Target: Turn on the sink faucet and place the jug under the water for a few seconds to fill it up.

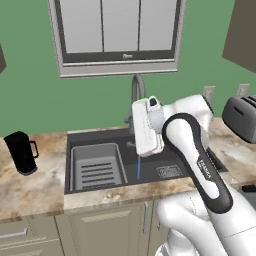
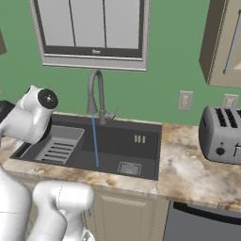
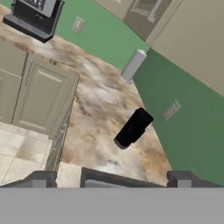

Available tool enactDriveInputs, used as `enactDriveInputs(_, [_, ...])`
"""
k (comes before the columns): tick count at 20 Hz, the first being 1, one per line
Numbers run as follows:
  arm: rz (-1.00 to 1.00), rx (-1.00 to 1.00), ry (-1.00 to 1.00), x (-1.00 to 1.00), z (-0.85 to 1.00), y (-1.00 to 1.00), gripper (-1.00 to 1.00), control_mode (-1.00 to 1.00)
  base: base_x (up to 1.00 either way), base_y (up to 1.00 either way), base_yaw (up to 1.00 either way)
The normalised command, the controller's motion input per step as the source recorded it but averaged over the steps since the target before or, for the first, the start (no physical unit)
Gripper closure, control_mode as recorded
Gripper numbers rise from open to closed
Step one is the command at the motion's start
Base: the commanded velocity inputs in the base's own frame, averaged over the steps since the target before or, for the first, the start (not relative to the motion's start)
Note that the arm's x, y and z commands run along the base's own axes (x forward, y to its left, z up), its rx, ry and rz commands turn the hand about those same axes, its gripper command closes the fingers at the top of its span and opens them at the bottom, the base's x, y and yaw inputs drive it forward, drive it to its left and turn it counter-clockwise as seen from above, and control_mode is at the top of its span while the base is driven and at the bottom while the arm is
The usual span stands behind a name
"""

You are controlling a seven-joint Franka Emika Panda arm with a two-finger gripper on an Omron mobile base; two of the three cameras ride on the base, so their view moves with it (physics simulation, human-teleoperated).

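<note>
The jug (image 1: 21, 151) stands upright on the table (image 1: 40, 185), well left of the sink (image 1: 75, 140), handle toward the basin, and nothing is touching it. The water (image 1: 138, 169) is already running, a thin blue line dropping from the sink faucet (image 2: 94, 89) into the basin, between the ribbed tray (image 1: 97, 167) and the drain grate (image 2: 129, 168). So the tap is on and the fill is not yet done.

Now the risks. The arm has a long sideways reach to that jug, and it is a small round body; a claw arriving off-centre, or catching the loop handle, could tip it or spin it along the table. Carrying it back, the sink edge and the tray are in the path, and a low carry could knock the jug. The stream is thin, so a jug held slightly off line would catch nothing.

What's hard to read: the claw (image 3: 111, 177) shows as two dark tips at the bottom of the hand view, set wide apart with nothing between them, so it looks spread and empty. In the left base view the arm's own bulk covers the faucet's lower half. The hand view is rolled, so the jug (image 3: 133, 127) appears to lie aslant there, its handle not visible. The grey cylinder (image 3: 132, 65) beyond it I can't identify.
</note>
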Motion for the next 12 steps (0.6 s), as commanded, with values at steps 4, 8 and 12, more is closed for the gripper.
enactDriveInputs(4, [0.13, -0.05, 0.00, -0.02, -0.45, 0.91, -1.00, -1.00, 0.00, 0.00, 0.00])
enactDriveInputs(8, [0.09, -0.01, 0.01, 0.00, -0.39, 0.90, -1.00, -1.00, 0.00, 0.00, 0.00])
enactDriveInputs(12, [0.02, 0.00, 0.04, 0.14, -0.30, 0.80, -1.00, -1.00, 0.00, 0.00, 0.00])
